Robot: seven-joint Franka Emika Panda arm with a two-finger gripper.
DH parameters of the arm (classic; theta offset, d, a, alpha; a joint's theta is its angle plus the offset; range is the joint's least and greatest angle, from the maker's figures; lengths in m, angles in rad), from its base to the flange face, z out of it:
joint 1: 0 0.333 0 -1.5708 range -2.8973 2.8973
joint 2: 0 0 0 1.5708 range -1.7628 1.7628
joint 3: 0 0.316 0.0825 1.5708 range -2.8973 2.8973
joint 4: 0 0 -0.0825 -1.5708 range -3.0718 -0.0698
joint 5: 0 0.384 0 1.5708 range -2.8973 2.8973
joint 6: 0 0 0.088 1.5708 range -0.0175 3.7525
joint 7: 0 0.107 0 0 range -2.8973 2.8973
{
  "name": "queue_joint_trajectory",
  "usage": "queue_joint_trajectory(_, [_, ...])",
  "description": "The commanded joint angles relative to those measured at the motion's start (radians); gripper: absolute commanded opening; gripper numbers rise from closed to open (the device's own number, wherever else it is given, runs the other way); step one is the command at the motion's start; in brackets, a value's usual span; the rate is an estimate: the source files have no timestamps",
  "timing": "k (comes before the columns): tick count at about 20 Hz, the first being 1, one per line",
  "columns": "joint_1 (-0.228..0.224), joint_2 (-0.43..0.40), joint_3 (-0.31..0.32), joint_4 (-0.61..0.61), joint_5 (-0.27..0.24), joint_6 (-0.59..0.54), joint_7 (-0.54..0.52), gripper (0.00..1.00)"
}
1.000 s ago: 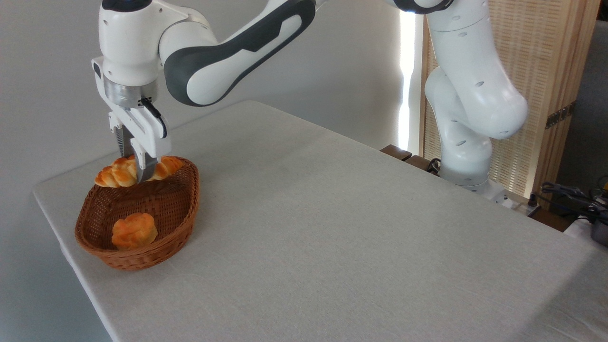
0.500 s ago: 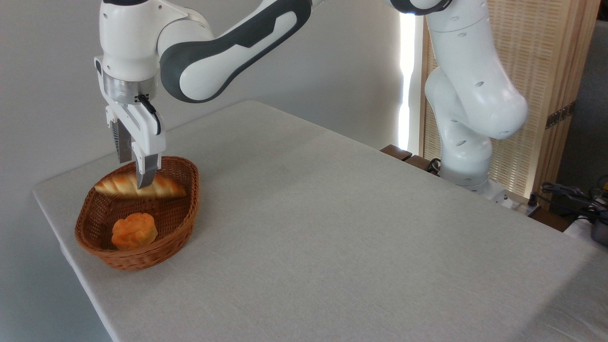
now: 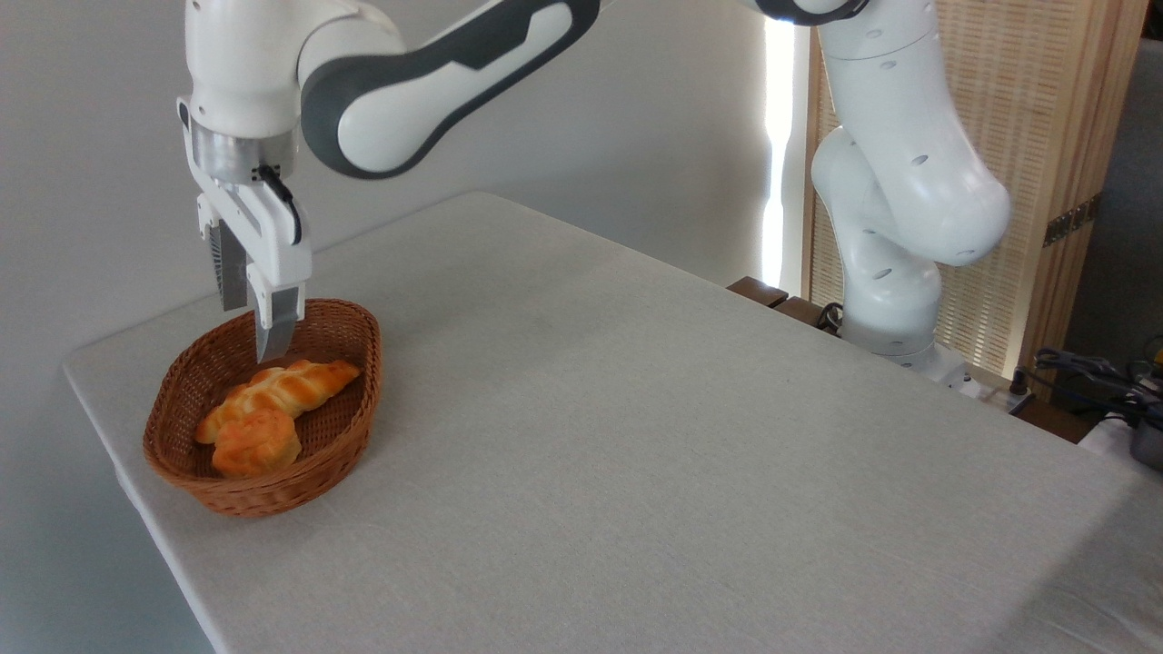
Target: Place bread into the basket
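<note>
We see the bread (image 3: 289,385) lying inside the basket (image 3: 350,420), touching the small round bun (image 3: 257,442) in front of it. Our gripper (image 3: 262,336) hangs just above the loaf and holds nothing. From this side we cannot tell how far apart its fingers (image 3: 273,331) are.

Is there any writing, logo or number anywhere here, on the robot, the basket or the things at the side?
None can be read.
The robot arm and its gripper show no lettering or logo in this view.
The wicker basket, braided bread and round bun carry no labels.
The dark equipment at the right edge is too small to tell.
</note>
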Motion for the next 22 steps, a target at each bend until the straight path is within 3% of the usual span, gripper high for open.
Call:
queue_joint_trajectory(1, [0.083,-0.123,0.008,0.0,0.032,-0.209,0.025,1.0])
queue_joint_trajectory(4, [0.085,-0.184,0.083,0.0,0.089,-0.346,0.154,1.0])
queue_joint_trajectory(9, [0.07,-0.249,0.222,-0.002,0.153,-0.457,0.203,1.0])
queue_joint_trajectory(11, [0.056,-0.264,0.274,-0.002,0.156,-0.507,0.247,1.0])
queue_joint_trajectory(16, [0.082,-0.266,0.275,-0.003,0.156,-0.564,0.244,1.0])
queue_joint_trajectory(17, [0.105,-0.266,0.269,-0.003,0.156,-0.578,0.246,1.0])
queue_joint_trajectory(19, [0.181,-0.273,0.192,-0.006,0.156,-0.578,0.252,1.0])
queue_joint_trajectory(22, [0.192,-0.273,0.178,-0.007,0.156,-0.578,0.257,1.0])
